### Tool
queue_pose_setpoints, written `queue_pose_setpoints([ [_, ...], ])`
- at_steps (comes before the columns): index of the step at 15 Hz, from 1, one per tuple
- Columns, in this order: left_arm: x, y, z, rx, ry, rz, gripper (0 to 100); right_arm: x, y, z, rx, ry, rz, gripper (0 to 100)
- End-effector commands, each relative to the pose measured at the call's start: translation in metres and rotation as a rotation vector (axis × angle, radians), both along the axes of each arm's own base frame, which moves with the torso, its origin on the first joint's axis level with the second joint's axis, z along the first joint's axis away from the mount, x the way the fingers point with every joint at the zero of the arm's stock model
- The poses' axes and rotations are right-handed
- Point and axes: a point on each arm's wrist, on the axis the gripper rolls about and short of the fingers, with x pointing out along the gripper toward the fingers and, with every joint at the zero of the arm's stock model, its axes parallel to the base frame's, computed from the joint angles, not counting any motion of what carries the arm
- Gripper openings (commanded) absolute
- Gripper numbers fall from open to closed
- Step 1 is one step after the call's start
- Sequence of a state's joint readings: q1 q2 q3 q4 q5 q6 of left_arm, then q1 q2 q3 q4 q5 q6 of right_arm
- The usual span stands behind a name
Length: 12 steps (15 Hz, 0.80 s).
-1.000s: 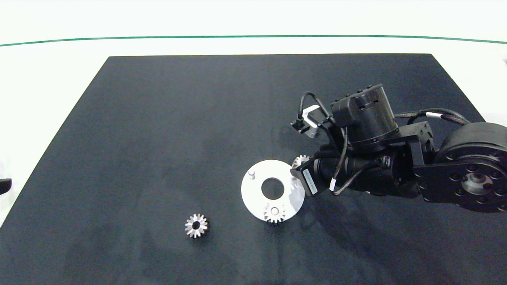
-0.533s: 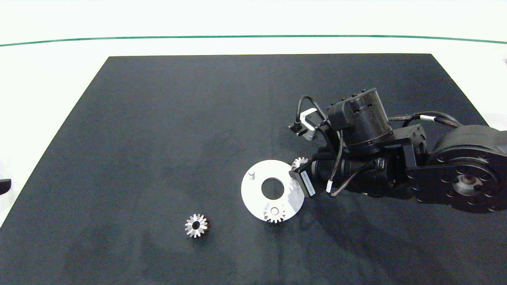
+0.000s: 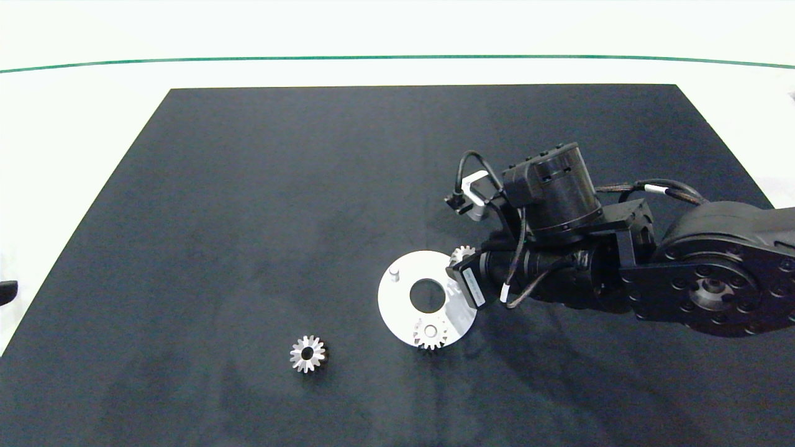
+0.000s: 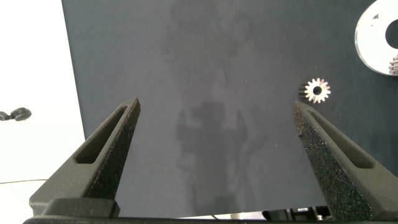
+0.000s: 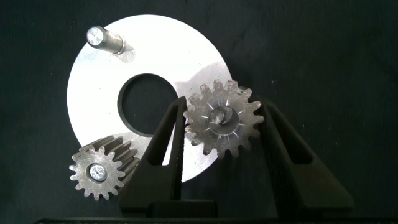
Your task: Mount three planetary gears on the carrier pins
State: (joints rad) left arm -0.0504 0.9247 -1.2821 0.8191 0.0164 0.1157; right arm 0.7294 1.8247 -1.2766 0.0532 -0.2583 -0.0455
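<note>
I see my right gripper (image 5: 221, 134) clamped on one planetary gear (image 5: 222, 118) over the white disc (image 3: 397, 307), near the mat's (image 3: 248, 186) middle; another gear (image 3: 430, 334) sits on a pin, one pin (image 5: 102, 38) stands bare. The third gear (image 3: 307, 354) lies on the mat. My left gripper (image 4: 214, 155) hangs open near the mat's left edge.

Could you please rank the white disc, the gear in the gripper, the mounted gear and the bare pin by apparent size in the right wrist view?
1. white disc
2. gear in the right gripper, likely enlarged by nearness
3. mounted gear
4. bare pin
</note>
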Motion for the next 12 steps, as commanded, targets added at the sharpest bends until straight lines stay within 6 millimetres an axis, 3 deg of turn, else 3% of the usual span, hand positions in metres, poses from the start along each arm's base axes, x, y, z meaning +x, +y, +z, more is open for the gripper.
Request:
queue_pose_setpoints([
  [1,-0.0001,0.0,-0.0004,0.001,0.005,0.0,100,-0.0007,0.0012,-0.0025,-0.008,0.007,0.003,25],
  [8,-0.0021,0.0,-0.0001,0.0,-0.002,-0.003,100,-0.0009,0.001,-0.0034,-0.01,0.01,0.003,25],
  [9,-0.0021,0.0,-0.0001,0.0,-0.002,-0.003,100,-0.0009,0.001,-0.0034,-0.01,0.01,0.003,100],
  [12,-0.0021,0.0,-0.0001,0.001,-0.002,-0.002,100,-0.001,0.0009,-0.0038,-0.011,0.011,0.003,100],
])
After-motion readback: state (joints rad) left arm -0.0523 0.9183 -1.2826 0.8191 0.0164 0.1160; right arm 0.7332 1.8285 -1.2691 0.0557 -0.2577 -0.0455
